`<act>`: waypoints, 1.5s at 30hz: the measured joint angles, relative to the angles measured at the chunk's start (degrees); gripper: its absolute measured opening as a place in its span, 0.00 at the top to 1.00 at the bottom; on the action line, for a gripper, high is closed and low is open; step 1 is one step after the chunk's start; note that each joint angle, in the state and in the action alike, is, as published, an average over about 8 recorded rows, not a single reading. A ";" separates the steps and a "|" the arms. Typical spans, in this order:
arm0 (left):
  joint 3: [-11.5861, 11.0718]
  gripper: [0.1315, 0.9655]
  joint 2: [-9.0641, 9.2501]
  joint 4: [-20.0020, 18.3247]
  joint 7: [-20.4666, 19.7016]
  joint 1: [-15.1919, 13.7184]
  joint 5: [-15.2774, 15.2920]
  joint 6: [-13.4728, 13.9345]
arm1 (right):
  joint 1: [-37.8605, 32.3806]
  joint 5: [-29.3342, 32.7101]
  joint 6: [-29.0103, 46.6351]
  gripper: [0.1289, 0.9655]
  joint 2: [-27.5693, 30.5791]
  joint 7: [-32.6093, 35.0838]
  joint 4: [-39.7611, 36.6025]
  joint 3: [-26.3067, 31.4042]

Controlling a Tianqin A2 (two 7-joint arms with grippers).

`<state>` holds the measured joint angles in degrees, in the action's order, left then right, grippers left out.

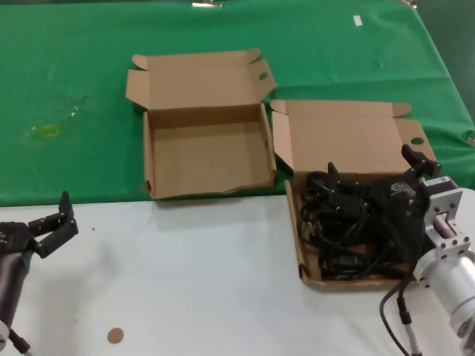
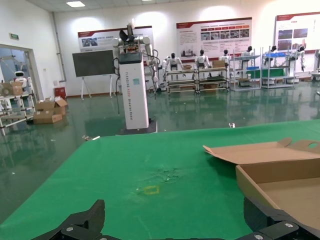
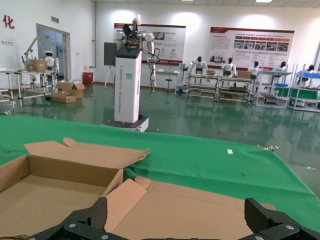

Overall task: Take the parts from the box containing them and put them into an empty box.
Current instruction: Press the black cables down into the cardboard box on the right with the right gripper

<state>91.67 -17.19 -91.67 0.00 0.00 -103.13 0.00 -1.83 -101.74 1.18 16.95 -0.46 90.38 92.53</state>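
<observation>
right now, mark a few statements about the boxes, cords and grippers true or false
1. The black power cords lie in the box nearer the robot's right arm. True.
2. The other cardboard box already holds a cord. False: its floor is bare cardboard.
3. The right gripper is above the cord pile with its fingers spread. True.
4. The left gripper is inside the empty box. False: it waits over the white table, apart from both boxes.
5. Both boxes have their lid flaps closed. False: both flaps are folded back, open.
</observation>
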 joint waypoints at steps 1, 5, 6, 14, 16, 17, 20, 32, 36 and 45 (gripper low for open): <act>0.00 0.00 0.00 0.00 0.00 0.00 0.00 0.00 | 0.00 0.00 0.00 0.00 0.00 0.00 0.00 0.00; 0.00 0.00 0.00 0.00 0.00 0.00 0.00 0.00 | 0.00 0.00 0.00 0.00 0.00 0.00 0.00 0.00; 0.00 0.00 0.00 0.00 0.00 0.00 0.00 0.00 | 0.00 0.00 0.00 0.00 0.00 0.00 0.00 0.00; 0.00 0.00 0.00 0.00 0.00 0.00 0.00 0.00 | 0.00 0.00 0.00 0.00 0.00 0.00 0.00 0.00; 0.00 0.00 0.00 0.00 0.00 0.00 0.00 0.00 | 0.00 0.00 0.00 0.00 0.00 0.00 0.00 0.00; 0.00 0.00 0.00 0.00 0.00 0.00 0.00 0.00 | 0.00 0.00 0.00 0.00 0.00 0.00 0.00 0.00; 0.00 0.00 0.00 0.00 0.00 0.00 0.00 0.00 | 0.00 0.00 0.00 0.00 0.00 0.00 0.00 0.00; 0.00 0.08 0.00 0.00 0.00 0.00 0.00 0.00 | 0.00 0.00 0.00 0.00 0.00 0.00 0.00 0.00; 0.00 0.11 0.00 0.00 0.00 0.00 0.00 0.00 | 0.00 -0.02 -0.08 0.00 0.06 -0.02 0.01 0.06; 0.00 0.26 0.00 0.00 0.00 0.00 0.00 0.00 | 0.20 -1.25 -2.13 0.00 2.19 -0.50 0.60 2.37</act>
<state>91.67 -17.19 -91.67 0.00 0.00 -103.13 0.00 -1.63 -102.99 -0.94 19.15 -0.96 90.97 94.90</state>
